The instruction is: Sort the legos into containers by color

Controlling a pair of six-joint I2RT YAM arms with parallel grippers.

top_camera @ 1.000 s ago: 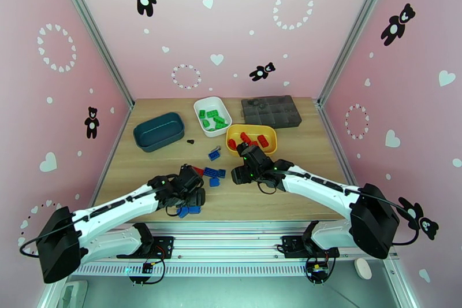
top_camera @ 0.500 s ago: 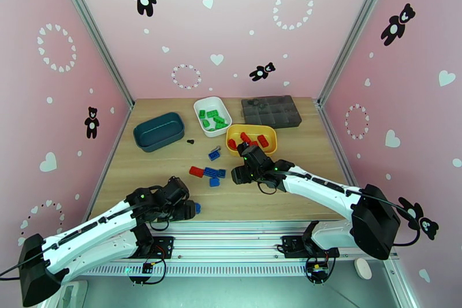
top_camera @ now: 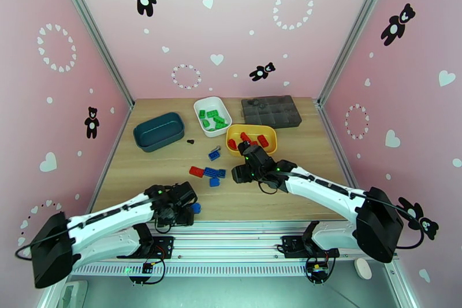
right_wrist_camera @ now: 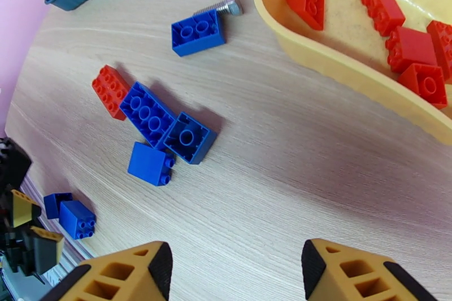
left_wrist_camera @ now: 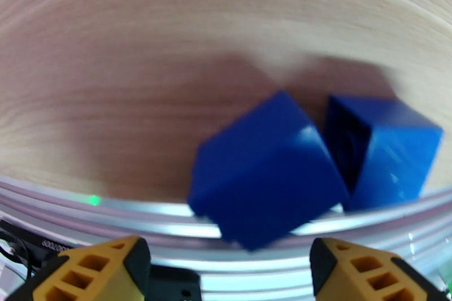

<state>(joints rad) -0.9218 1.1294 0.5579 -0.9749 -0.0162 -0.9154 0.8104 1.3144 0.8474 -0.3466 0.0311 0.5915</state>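
Blue plastic studded bricks (left_wrist_camera: 265, 169), two, lie just beside the metal rail (left_wrist_camera: 113, 212); the left tool (left_wrist_camera: 226, 254), spread and empty, might knock them over it. Right tool (right_wrist_camera: 234, 268) spread, empty too.

The left arm (top_camera: 110, 218) reaches from the lower left of the top view to the lower centre, wrist low, jaws wide apart and empty. The right arm (top_camera: 323, 188) stretches from the lower right to mid-frame, jaws likewise apart, gripping nothing.
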